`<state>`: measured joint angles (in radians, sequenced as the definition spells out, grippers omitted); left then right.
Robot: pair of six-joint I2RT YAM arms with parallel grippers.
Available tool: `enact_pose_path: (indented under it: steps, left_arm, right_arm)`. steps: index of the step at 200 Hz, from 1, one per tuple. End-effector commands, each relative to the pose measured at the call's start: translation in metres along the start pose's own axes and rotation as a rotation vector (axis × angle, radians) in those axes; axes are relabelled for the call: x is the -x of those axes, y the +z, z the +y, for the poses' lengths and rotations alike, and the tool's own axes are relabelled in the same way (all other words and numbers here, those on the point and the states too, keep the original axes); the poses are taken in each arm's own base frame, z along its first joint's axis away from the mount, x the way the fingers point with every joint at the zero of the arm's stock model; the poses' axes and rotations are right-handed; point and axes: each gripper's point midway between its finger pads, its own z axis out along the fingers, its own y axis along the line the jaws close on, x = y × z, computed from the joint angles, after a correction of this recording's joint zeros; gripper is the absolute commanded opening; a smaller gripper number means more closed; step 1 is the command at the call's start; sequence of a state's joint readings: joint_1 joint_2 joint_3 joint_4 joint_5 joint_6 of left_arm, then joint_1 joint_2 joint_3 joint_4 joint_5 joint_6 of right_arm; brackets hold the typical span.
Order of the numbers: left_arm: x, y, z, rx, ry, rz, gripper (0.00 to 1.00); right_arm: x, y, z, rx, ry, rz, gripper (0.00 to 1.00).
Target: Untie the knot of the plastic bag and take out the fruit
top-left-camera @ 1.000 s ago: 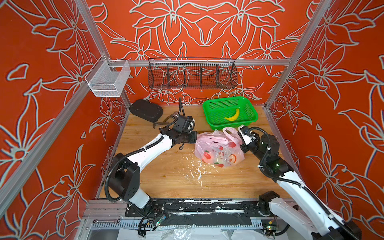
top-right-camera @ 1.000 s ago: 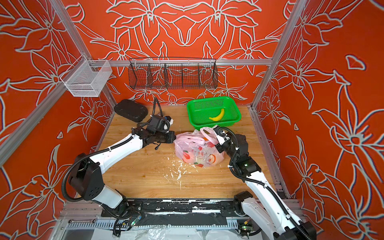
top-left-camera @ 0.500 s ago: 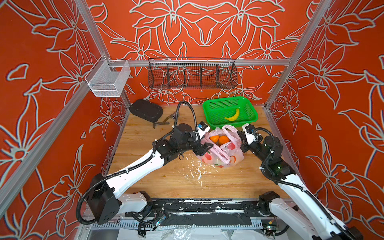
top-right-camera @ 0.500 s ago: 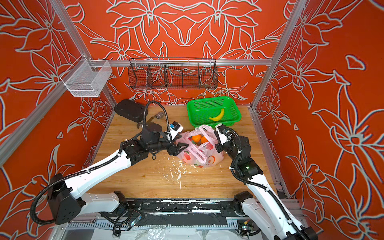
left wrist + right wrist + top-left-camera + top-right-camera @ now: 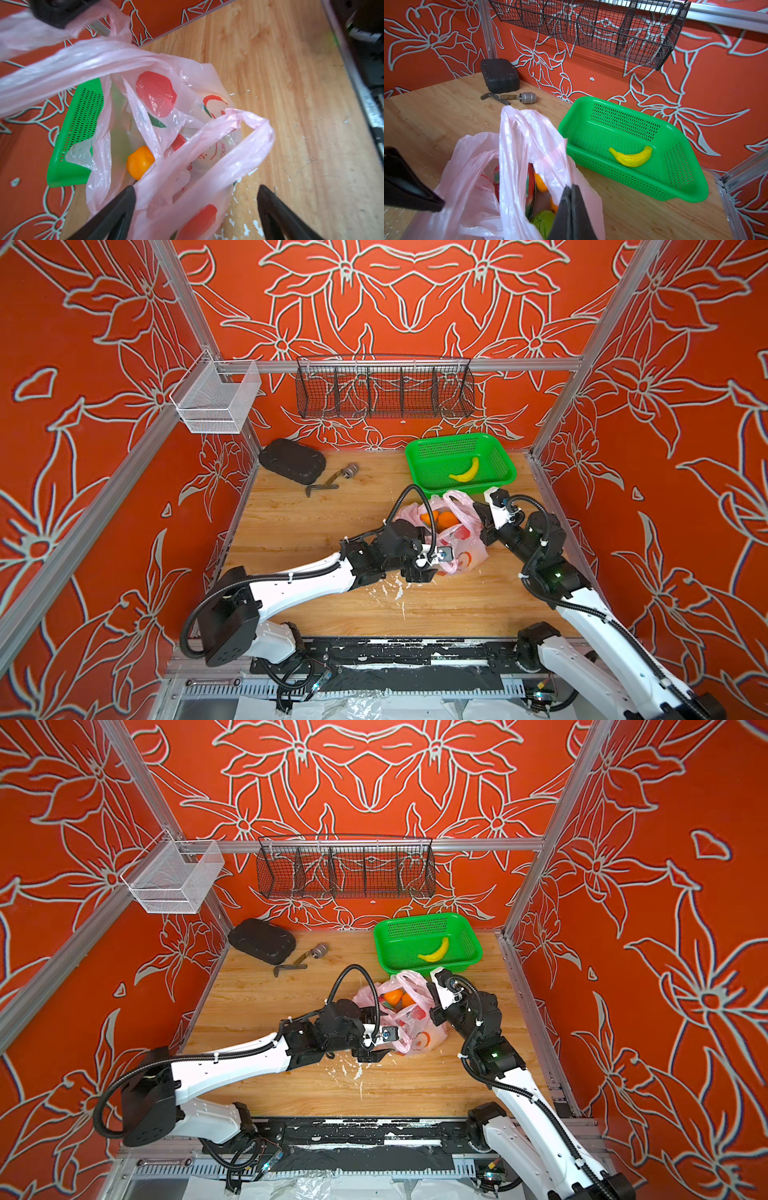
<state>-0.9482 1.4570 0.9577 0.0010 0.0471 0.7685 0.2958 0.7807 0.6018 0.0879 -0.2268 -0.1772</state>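
Seeing left gripper wide open, straddling a slack handle loop of the plastic bag; right gripper is clamped on the bag's 3 o'clock rim. Mouth gapes, we read it as untied. The fruit lies at 1 o'clock from our left gripper, the nearer one; bag sits at the green basket's 6 o'clock.
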Motion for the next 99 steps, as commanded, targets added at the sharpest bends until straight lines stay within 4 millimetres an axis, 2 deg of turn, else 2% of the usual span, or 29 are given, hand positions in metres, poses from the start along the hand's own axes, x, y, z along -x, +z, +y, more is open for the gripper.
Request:
enact_pose_path:
  steps: [1, 31, 39, 56, 65, 85, 99]
  left_arm:
    - [-0.003, 0.022, 0.013, 0.084, 0.134, 0.06, 0.92]
    - [-0.008, 0.039, 0.016, 0.124, 0.148, 0.102, 0.86]
    - [-0.006, 0.038, 0.017, 0.129, 0.129, 0.088, 0.79]
    - [0.002, 0.031, 0.021, 0.15, 0.082, 0.049, 0.54]
    - [0.006, 0.025, 0.024, 0.169, 0.061, 0.026, 0.44]
    - [0.014, 0.009, 0.03, 0.203, 0.003, -0.017, 0.29]
    - [0.019, -0.003, 0.037, 0.228, -0.04, -0.045, 0.22]
  right_arm:
    - [0.008, 0.0, 0.001, 0.011, 0.012, -0.032, 0.0]
    - [0.004, -0.002, 0.002, 0.017, 0.007, -0.018, 0.0]
    - [0.003, -0.002, 0.002, 0.014, 0.008, -0.015, 0.0]
    - [0.002, -0.003, 0.001, 0.007, 0.007, -0.015, 0.0]
    - [0.002, -0.003, 0.001, 0.006, 0.006, -0.016, 0.0]
    - [0.001, -0.005, 0.001, 0.0, 0.008, -0.016, 0.0]
    - [0.0, -0.006, 0.0, -0.003, 0.01, -0.017, 0.0]
